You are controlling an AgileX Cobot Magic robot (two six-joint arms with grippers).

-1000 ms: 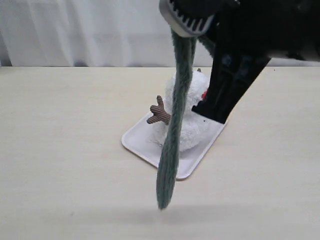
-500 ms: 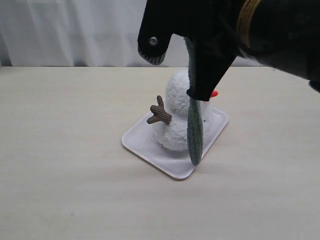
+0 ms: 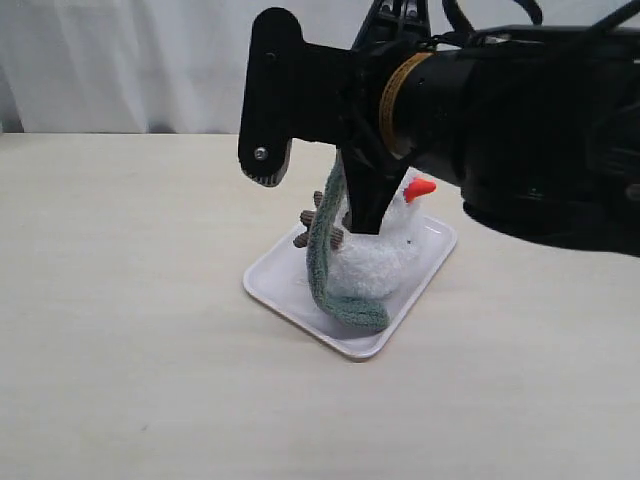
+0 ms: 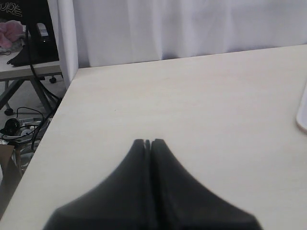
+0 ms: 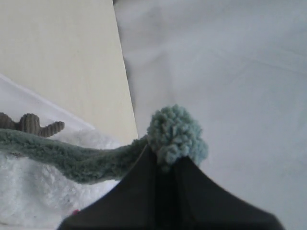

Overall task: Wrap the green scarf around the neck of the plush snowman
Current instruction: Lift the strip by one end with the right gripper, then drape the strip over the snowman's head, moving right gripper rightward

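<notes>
The wrapping has barely begun. The green scarf (image 3: 320, 255) hangs down the side of the snowman (image 3: 385, 270), and its lower end curls on the tray (image 3: 275, 283) in front of the snowman. The neck is not yet circled. The right gripper (image 5: 167, 165) is clenched on the scarf's upper end. The left gripper (image 4: 148, 142) is closed on nothing, away from the snowman. I count one scarf, one snowman, one tray and two grippers.

Left gripper (image 4: 147, 143) is sitting closed, both dark fingers (image 4: 136, 163) pressing tip to tip. It is hovering over the beige table (image 4: 201, 96). A white curtain (image 4: 192, 24) is hanging well beyond the fingertips. A sliver of white tray (image 4: 302, 108) is showing far off to one side, and floor cables (image 4: 19, 125) are lying past the table edge on the other.
</notes>
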